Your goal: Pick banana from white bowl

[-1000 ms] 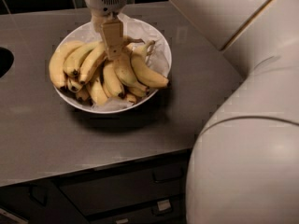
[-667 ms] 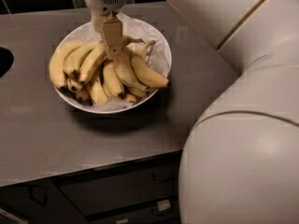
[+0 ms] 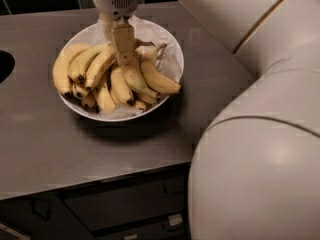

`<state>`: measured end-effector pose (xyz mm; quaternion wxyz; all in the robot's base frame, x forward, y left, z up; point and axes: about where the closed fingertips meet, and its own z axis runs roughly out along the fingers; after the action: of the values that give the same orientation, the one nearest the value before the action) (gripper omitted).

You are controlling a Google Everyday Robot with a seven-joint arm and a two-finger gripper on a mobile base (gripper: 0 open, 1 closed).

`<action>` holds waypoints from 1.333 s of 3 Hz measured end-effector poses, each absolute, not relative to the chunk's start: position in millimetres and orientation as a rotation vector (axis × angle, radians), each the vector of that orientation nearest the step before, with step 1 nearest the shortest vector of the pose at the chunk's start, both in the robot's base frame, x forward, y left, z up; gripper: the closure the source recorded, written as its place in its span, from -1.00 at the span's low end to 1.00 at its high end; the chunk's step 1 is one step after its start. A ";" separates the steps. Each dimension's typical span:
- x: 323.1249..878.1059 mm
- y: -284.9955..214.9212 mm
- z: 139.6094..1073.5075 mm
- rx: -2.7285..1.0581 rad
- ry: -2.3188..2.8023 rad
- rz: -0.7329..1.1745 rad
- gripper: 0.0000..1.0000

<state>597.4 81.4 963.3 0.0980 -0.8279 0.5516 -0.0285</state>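
- claw (image 3: 124, 59) comes straight down from the top edge of the view, over the middle of the white bowl (image 3: 72, 105), its tip in among the bananas
- claw state: cannot tell, its lower end is buried in the fruit
- banana (image 3: 157, 79) is the long slim one on the right side of the pile, just right of the claw and running from upper left down to lower right
- its brownish stem points up towards the far right rim, close beside the claw body; its dark tip sits at the right rim of the bowl
- cannot tell whether the claw touches that banana or the one next to it on the left
- other bananas (image 3: 82, 64) fan out left of the claw, dark tips pointing towards the near rim
- crinkled white paper (image 3: 172, 61) shows between the fruit and the bowl wall on the right
- bowl sits on the grey worktop (image 3: 50, 154), towards its far edge; a dark round opening (image 3: 5, 66) is at the left edge
- robot arm (image 3: 260, 159) fills the right side of the view, near the camera
- dark drawer fronts (image 3: 125, 204) below the worktop edge
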 end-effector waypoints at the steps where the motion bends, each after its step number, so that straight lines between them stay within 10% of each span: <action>1: 591.8 76.9 958.6 -2.462 1.644 -0.072 -0.10; 4: 591.9 76.9 958.8 -2.462 1.644 -0.072 1.00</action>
<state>591.9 76.9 958.8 0.0901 -0.8280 0.5528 -0.0242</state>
